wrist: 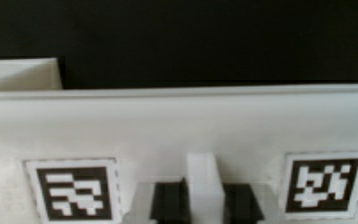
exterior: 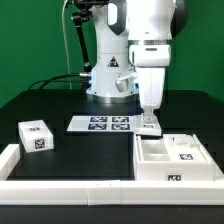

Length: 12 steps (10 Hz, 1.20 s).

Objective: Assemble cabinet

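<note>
- Nearest my exterior camera lay the low white border rail point(exterior: 60, 186), running along the table's front edge.
- Just behind it, at the exterior view's right, sat the cabinet point(exterior: 200, 175): an open white box with tags on its front wall and inside.
- The gripper point(exterior: 150, 124) was down at the cabinet's far corner, on the side toward the marker board point(exterior: 104, 124), with the arm upright above it.
- In the wrist view a separate white panel filled the lower part of the picture, with a tag point(wrist: 73, 188) on either side of a thin upright rib point(wrist: 202, 170).
- The two dark fingers point(wrist: 169, 200) stood close on either side of that rib, with only a narrow opening between them.
- That picture was blurred and cropped low, but the pads were gripping the rib.
- A small white tagged block point(exterior: 35, 137) lay well apart at the exterior view's left, not yet joined to anything.
- I judged the step to be bringing the held panel to the cabinet, to fit it in. The assembly looked to be at an early stage.
- The next move called for lining the panel up with the cabinet first. After that, any push had to be slow, because the held panel could tilt as it went in.
</note>
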Available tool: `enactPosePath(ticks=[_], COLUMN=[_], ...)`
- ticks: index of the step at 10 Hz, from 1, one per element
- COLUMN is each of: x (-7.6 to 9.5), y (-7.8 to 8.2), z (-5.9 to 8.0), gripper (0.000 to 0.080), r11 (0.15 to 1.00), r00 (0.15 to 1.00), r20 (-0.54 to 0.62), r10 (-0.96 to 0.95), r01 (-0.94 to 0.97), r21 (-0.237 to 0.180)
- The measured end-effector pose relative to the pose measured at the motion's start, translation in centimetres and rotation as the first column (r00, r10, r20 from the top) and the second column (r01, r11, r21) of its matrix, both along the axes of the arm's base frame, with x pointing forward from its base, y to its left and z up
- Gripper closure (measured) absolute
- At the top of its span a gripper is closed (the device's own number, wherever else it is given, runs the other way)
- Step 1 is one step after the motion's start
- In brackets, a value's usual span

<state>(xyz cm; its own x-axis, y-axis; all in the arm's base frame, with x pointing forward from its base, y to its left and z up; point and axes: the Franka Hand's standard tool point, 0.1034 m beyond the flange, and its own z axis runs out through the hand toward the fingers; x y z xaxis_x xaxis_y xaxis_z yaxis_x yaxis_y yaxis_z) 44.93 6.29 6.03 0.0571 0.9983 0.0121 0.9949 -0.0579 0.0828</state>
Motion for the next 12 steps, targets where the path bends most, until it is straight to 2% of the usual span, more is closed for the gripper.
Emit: enactPosePath(ticks=[12], x=[0.47], y=[0.06], z=[-0.24], gripper=[0.0729], r11=[1.0], r00=[1.0], r20=[-0.003], r10=[-0.002], r01=[0.002], r21=[0.001])
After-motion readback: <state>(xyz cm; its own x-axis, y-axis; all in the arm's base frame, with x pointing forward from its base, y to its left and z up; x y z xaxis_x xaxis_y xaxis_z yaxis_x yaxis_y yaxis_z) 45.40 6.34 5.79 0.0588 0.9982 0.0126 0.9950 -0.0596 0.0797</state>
